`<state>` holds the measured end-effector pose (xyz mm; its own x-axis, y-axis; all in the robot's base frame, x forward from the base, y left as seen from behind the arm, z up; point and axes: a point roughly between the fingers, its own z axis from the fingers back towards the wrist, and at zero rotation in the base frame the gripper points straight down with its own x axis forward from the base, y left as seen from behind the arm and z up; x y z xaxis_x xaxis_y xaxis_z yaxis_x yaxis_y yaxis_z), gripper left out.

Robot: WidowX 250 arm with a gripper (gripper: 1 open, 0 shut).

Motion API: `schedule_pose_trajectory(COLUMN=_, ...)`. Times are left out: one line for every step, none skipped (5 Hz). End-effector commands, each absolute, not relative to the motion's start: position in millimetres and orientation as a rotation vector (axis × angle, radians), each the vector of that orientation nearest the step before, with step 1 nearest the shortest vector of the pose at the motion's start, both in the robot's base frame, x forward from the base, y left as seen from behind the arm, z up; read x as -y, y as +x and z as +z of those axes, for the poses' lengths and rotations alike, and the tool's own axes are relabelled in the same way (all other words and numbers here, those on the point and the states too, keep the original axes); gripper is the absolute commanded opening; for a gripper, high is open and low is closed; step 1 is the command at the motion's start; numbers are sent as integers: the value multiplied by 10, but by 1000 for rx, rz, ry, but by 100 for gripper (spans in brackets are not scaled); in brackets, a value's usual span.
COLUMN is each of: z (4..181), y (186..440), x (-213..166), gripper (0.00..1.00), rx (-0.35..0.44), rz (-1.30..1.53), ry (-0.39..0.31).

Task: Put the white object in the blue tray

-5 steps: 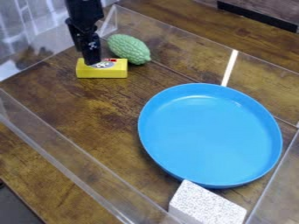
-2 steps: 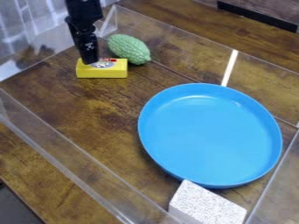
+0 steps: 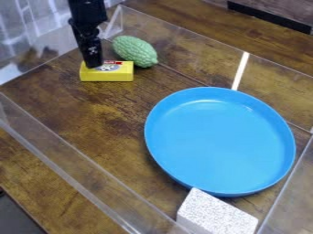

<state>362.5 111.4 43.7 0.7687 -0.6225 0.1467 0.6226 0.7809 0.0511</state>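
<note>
Currently the blue tray [image 3: 221, 140] holds nothing. Just outside its near rim, the white object [image 3: 215, 214] rests on the bench [image 3: 86, 137]. Well beyond the tray, the pincer [image 3: 91, 60] stands open over the yellow block [image 3: 108, 70].

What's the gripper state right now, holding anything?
Gripper: open, holding nothing; it sits over the yellow block, far from the white object.

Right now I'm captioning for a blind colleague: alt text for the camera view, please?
A black end effector points down at a yellow block beside a green bumpy object on a wooden table. An empty blue tray sits nearer, a white speckled block at its front edge.
</note>
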Motion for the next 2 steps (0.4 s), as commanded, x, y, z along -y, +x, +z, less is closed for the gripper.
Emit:
schedule_pose_trajectory(z=549, y=3691, x=-1120, gripper=100, rx=193, rz=-701, ry=40)
schedule_pose_trajectory(z=475, y=3777, x=-1070, gripper=100, rx=201, rz=-758, ry=37)
